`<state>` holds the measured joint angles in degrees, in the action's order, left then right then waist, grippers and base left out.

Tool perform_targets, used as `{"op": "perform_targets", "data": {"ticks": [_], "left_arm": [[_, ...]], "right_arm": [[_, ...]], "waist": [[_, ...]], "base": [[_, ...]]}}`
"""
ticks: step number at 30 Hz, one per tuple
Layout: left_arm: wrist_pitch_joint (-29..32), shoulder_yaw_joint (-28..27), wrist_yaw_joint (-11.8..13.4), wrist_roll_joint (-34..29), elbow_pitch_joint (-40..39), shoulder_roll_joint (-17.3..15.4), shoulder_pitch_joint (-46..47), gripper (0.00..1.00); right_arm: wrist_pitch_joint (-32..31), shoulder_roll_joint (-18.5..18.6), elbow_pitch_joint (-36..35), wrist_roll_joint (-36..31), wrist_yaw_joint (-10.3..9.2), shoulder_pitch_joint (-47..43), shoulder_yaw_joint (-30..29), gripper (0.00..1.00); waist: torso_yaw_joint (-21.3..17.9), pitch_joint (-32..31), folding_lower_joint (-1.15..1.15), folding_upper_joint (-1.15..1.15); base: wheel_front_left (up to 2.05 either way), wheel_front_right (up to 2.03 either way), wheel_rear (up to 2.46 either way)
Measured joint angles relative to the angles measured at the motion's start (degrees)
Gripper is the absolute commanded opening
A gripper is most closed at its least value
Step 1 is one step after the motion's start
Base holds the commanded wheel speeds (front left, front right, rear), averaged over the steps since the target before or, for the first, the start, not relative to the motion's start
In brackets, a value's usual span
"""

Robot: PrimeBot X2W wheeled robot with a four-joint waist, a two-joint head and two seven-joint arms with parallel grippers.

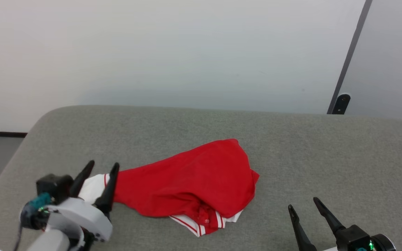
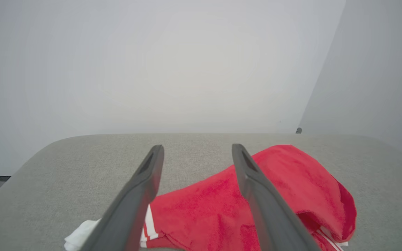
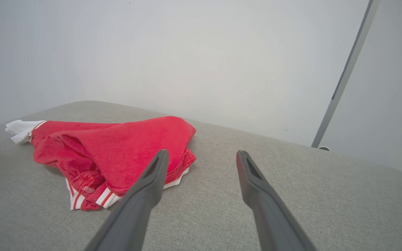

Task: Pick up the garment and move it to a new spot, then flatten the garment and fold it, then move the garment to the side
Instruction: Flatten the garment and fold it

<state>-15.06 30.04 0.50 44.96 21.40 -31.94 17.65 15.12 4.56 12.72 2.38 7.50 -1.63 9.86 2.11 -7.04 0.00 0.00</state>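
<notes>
Left gripper [image 1: 103, 165] at lower left of the head view, fingers spread apart over the white sleeve end of the garment [image 1: 194, 177]; whether they touch the sleeve cannot be determined; right gripper [image 1: 302, 203] at lower right, fingers likewise apart, holding nothing, clear of the cloth; garment lies crumpled at centre frame on the grey fabric surface [image 1: 326, 157], red body uppermost, red-and-white striped trim at its lower edge.

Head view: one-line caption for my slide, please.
Crumpled red garment on the grey padded surface, open left gripper at its white sleeve, open right gripper apart at lower right.
</notes>
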Motion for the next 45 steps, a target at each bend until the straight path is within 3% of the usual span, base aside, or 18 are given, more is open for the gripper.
{"op": "perform_targets", "data": {"ticks": [4,17,23,32,36,45], "left_arm": [[-0.05,-4.82,0.38,-4.66,-2.67,3.54,-5.19,1.00],[-0.09,-16.81,-3.15,-14.21,-4.07,10.57,-12.51,1.00],[-0.08,-21.68,-3.04,-16.69,-3.15,11.20,-13.43,1.00],[-0.09,-27.84,-2.52,-18.04,-3.01,9.61,-15.29,1.00],[-0.08,-28.84,-2.59,-18.14,-3.57,9.75,-15.77,1.00],[-0.07,-27.62,-3.27,-18.15,-2.96,11.03,-15.84,1.00]], "right_arm": [[0.00,-0.02,-0.14,0.01,-0.01,-0.20,-0.33,1.00],[0.00,-0.20,-0.25,-0.02,-0.01,-1.40,-2.89,1.00],[0.00,-0.18,0.14,-0.03,-0.01,-1.55,-2.21,1.00],[-0.05,-0.76,4.26,1.10,-0.01,-1.32,-0.36,1.00],[-3.69,-0.62,7.60,2.83,0.00,0.62,0.08,1.00],[-20.58,2.19,12.20,6.71,0.00,6.28,3.00,1.00]], "waist": [[0.64,-0.31,0.00,0.00],[1.84,-1.13,0.00,0.00],[4.25,-1.16,0.00,0.00],[10.54,-1.19,0.00,0.00],[13.25,-1.28,0.00,0.00],[17.97,-1.34,0.00,0.00]], "base": [[0.00,0.00,0.00],[0.00,0.00,0.00],[0.00,0.00,0.00],[0.00,0.00,0.00],[0.00,0.00,0.00],[0.00,0.00,0.00]]}}
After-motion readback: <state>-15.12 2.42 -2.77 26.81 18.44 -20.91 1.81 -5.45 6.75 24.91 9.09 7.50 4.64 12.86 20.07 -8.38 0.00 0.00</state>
